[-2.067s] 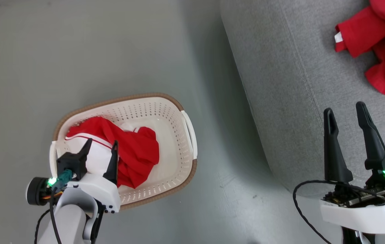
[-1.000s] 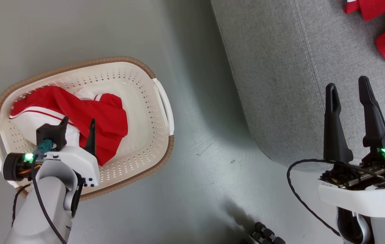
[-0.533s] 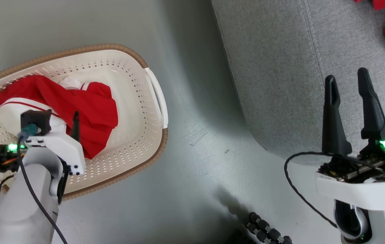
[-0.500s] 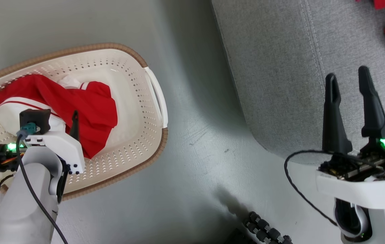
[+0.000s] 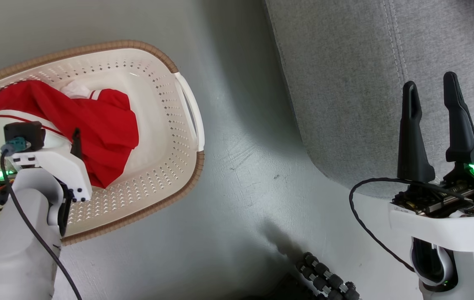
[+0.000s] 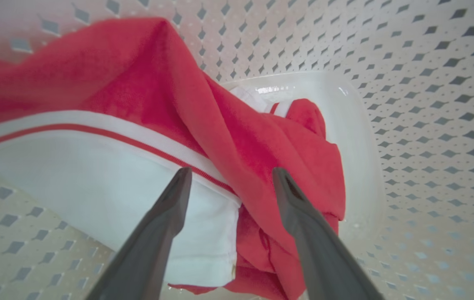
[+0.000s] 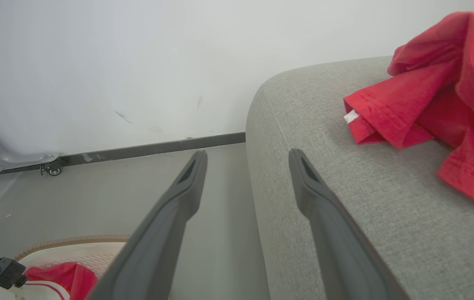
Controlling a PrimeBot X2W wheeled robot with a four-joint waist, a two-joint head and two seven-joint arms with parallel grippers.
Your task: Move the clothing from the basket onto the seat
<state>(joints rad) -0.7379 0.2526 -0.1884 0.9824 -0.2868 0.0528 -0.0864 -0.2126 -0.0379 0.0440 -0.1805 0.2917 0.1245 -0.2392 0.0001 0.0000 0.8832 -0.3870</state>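
The clothing [image 6: 241, 137], a crumpled heap of red with a white panel and a thin red-and-white stripe, lies in the left half of the basket [image 5: 166, 137], which stands on the floor [image 5: 241, 175] well apart from the seat [image 5: 345, 83]. The heap's long line runs from the basket's far left end toward its middle, and a raised red fold slants down across it.

The left claw [image 6: 231, 171] is right over that heap, fingers apart. One tip sits above the white panel and the other above the red fold, so the seam between them lies in the gap. The cloth is straight ahead of the tips but still some way off; they do not touch it yet. This arm is plainly the nearer one, and a move further down followed by a pinch looks like what the pick needs.

The right claw [image 5: 430, 81] hangs over the seat's near edge, fingers apart and holding nothing. Another red piece [image 7: 437, 96] already lies further along the seat.

In the head view the left wrist covers the white panel and one finger, and the frame cuts off the basket's left end. No lettering shows, and I cannot tell whether the heap is one garment or several. A dark ridged object [image 5: 324, 279] at the bottom edge is hard to make out
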